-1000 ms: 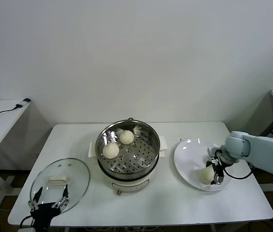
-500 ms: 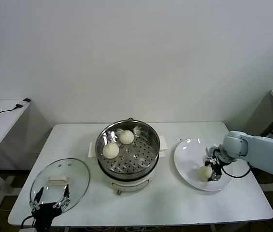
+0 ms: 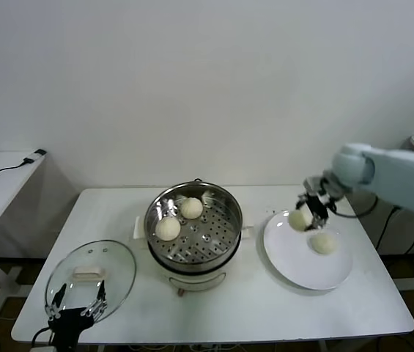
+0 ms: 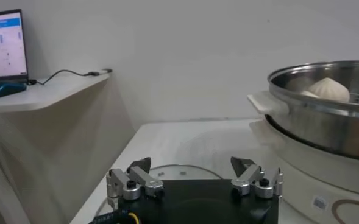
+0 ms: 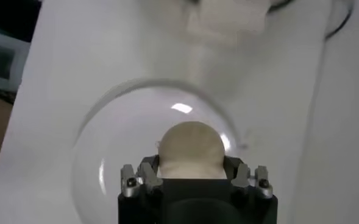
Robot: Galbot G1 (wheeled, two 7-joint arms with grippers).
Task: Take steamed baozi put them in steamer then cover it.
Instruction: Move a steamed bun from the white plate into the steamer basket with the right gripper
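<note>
My left pincer (image 3: 75, 306) sits parked at the near-left edge of the surface (image 3: 250, 308), jaws wide apart and holding nothing, right over the near rim of the cover (image 3: 91, 279), which lies flat beside the steamer. Cover is glass with a metal rim: rigid, fairly heavy, breakable, so I'd take it by the cream handle (image 3: 90, 273) in its middle, not the edge. The steamer (image 3: 193, 229) is mid-surface, open, with two baozi (image 3: 168, 229) on the perforated tray, toward its far-left part, close together. Right of it, my right pincer (image 3: 311, 210) is up in the air over the far-left part of the white plate (image 3: 303, 270), clamped across the sides of a third baozi (image 3: 300, 218); the wrist view shows the bun seated between both fingers with the plate below it. The fourth baozi (image 3: 324, 243) is on the plate, clear of the pincer. These buns look soft, light and a bit tacky, so a gentle side squeeze across the widest part is right; too much force dents them. Can't tell how deep the fingers bite from here, probably light contact only.
</note>
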